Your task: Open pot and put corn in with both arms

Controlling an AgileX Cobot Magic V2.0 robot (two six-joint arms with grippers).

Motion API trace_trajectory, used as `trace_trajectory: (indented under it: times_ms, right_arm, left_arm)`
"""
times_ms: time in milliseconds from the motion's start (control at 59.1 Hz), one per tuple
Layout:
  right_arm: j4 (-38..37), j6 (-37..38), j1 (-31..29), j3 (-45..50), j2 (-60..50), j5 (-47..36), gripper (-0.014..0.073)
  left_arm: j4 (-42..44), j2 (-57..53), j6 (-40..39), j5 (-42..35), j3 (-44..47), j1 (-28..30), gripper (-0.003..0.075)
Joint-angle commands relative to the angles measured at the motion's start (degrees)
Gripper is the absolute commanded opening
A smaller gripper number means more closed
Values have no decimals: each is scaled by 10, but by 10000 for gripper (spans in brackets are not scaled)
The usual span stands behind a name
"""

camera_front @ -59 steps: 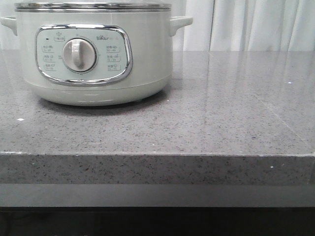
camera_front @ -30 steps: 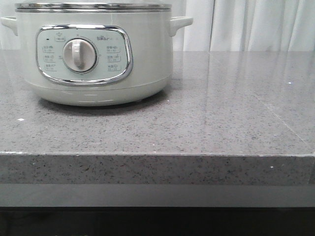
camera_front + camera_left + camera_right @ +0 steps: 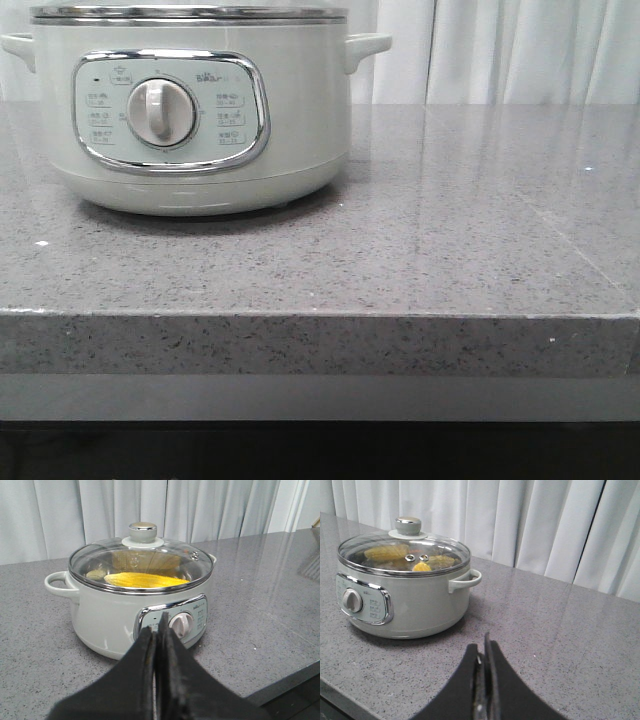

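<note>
Yellow corn (image 3: 145, 580) already inside the lidded pot (image 3: 110, 615), ahead of both pincers. Left pincer (image 3: 157, 630) and right pincer (image 3: 484, 652) pressed together, empty, above the tabletop (image 3: 560, 630). Task looks done; next, simply back off

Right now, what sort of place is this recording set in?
Probably a kitchen-style counter set up for demos: an electric pot with corn under its glass lid sits on a speckled grey stone countertop, backed by pale curtains.

In the front view the pot (image 3: 200, 110) is cut off at the top edge; its lid (image 3: 188, 13) barely shows. The panel print (image 3: 232, 118) is too small to read.
</note>
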Motion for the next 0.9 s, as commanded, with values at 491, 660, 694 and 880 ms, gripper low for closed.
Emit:
trace_trajectory:
  times_ms: [491, 660, 694, 880]
  right_arm:
    - [0, -3, -2, -16, 5, -44, -68]
    - [0, -3, -2, -16, 5, -44, -68]
    - [0, -3, -2, -16, 5, -45, -68]
    - [0, -3, -2, -16, 5, -45, -68]
  left_arm:
    - [21, -107, -4, -129, 114, 107, -18]
    - [20, -139, -30, -132, 181, 182, -18]
    - [20, -140, -30, -132, 190, 192, -18]
    - [30, -140, -30, -169, 257, 211, -18]
